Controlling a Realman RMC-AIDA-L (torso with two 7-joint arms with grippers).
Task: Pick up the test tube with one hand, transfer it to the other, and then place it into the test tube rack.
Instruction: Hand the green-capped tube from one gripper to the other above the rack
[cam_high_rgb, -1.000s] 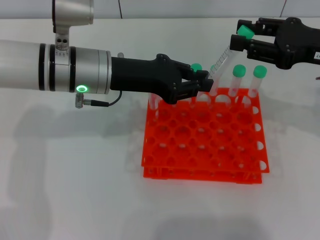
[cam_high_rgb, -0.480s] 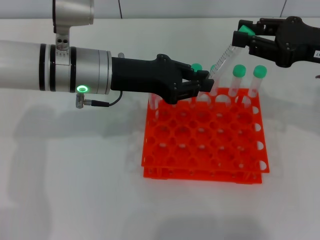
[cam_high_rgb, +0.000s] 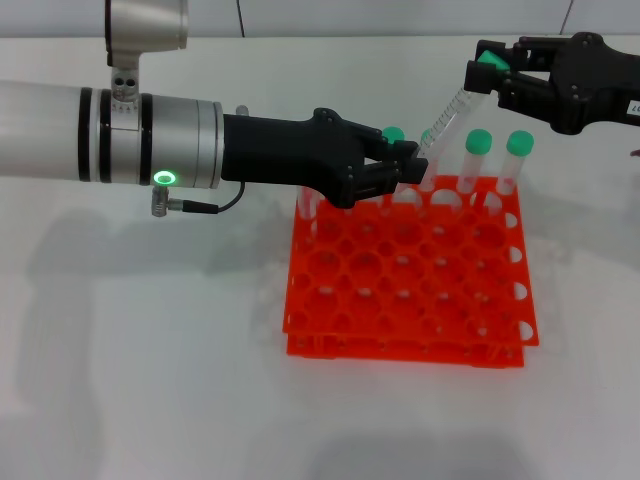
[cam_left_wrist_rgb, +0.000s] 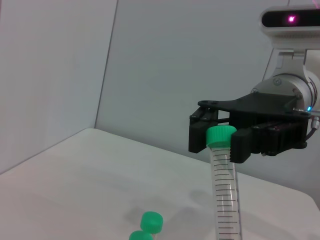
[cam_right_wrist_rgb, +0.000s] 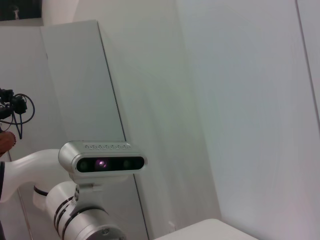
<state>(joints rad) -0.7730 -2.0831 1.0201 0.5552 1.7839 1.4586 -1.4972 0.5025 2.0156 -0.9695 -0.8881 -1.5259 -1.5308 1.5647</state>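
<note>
The test tube, clear with a green cap, hangs tilted above the back row of the orange-red test tube rack. My left gripper, black on a silver wrist, is shut on the tube's lower part. My right gripper, black with a white label, is closed around the green cap at the tube's top. In the left wrist view the tube rises to its cap, which sits between the right gripper's fingers. The right wrist view shows none of these.
At least four more green-capped tubes stand in the rack's back row, close beside the held tube. Two of their caps show in the left wrist view. The rack's front rows hold open holes. White table lies all around.
The right gripper's fingers have closed in on the tube's green cap, and the tube's top has shifted slightly. The left gripper has stayed in place on the tube.
</note>
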